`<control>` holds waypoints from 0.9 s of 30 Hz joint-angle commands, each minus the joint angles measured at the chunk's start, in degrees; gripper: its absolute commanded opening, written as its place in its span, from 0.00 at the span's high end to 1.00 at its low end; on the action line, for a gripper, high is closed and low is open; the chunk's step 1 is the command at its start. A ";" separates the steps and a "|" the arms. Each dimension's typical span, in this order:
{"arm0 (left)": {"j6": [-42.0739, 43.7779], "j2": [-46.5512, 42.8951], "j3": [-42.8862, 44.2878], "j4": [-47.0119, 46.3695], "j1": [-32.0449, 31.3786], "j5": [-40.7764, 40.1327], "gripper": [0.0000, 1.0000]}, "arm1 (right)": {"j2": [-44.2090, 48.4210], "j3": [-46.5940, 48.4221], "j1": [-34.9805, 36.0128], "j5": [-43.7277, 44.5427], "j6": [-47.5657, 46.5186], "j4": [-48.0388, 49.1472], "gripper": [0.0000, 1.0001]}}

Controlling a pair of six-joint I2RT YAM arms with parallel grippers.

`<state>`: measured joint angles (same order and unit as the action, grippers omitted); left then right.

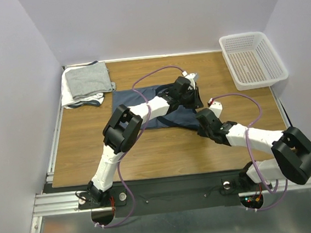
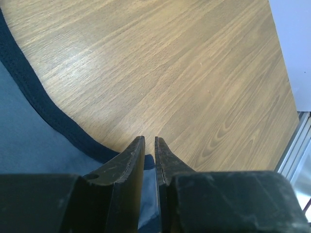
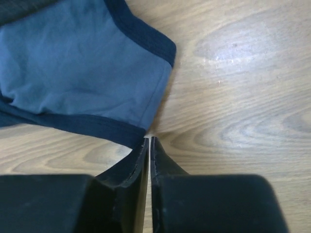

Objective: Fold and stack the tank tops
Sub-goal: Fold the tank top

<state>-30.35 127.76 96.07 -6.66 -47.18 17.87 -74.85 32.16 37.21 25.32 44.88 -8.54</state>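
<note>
Where the slate-blue tank top lies on the wood-grain surface, the left gripper hovers over its curved navy trim; the right gripper pinches a corner.

Slate-blue tank top wore darker navy trim, light grey tank top over white tank top at the far-left corner, white perforated basket — table showed brown wood grain.

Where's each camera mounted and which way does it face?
Top external: high behind the bases, facing down at the table; left arm, right arm show.
Left wrist: on its arm, looking past the left end effector at the slate-blue tank top.
Right wrist: likewise, past the right end effector at its trimmed corner.
Shared: all see that tank top.
</note>
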 commanded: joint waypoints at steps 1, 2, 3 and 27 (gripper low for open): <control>1.61 -1.82 -1.15 -1.87 -0.28 0.77 0.75 | -0.56 3.52 0.32 3.16 -0.76 2.30 0.92; 1.78 -1.99 -1.41 -1.70 -0.28 0.68 0.75 | -0.82 4.39 0.23 3.24 -0.59 1.51 0.92; 1.96 -2.08 -1.59 -1.78 -0.28 0.59 0.75 | -0.82 4.75 0.32 3.33 -0.41 0.89 0.93; 2.31 -3.40 -2.47 -0.90 1.12 -0.91 0.84 | 2.86 5.90 0.40 2.72 -10.95 -3.77 0.63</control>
<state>-28.32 127.76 94.19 -6.61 -46.44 17.08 -74.39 39.33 37.21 27.97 38.44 -12.84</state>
